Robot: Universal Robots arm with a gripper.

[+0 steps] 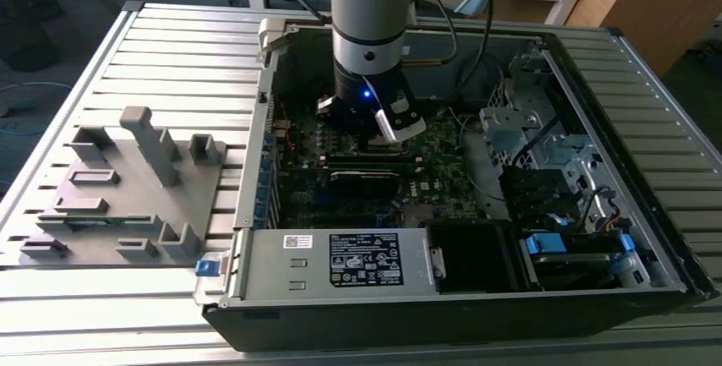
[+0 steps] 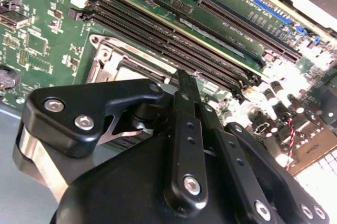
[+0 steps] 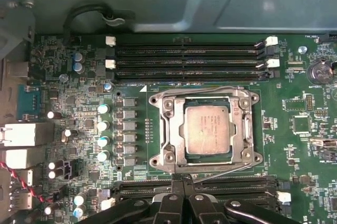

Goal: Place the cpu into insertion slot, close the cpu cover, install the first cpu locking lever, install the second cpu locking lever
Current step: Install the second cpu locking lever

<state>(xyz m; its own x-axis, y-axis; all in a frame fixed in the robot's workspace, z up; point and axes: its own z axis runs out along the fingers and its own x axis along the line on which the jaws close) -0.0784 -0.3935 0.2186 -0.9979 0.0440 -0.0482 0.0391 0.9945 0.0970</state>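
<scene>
The grey and light-blue robot arm [image 1: 368,19] stands nearly upright inside the open black computer case [image 1: 474,298], its wrist pointing straight down at the green motherboard [image 3: 295,108]. The black gripper [image 3: 182,183] hangs close above the board, its two fingers pressed together at the tips with nothing between them, as both wrist views show.

In the first wrist view the small square cpu with a dull silver-grey metal top [image 3: 207,129] lies flat in the square black insertion slot [image 3: 206,128] on the motherboard, seated inside the socket's frame. The thin silver metal cpu cover [image 3: 171,129] is down around the chip, its cut-out centre leaving the chip's top showing. Thin wire locking levers [image 3: 221,167] run along the edges of the frame; whether they are latched I cannot tell. The gripper's fingertips sit just beside the frame, on the side next to the nearer long black memory slots [image 3: 231,184], and more such slots lie on the far side of the socket.

On the exterior view's left, well apart from the case, a grey plastic fixture tray [image 1: 124,188] rests on the ribbed metal table [image 1: 181,53]
</scene>
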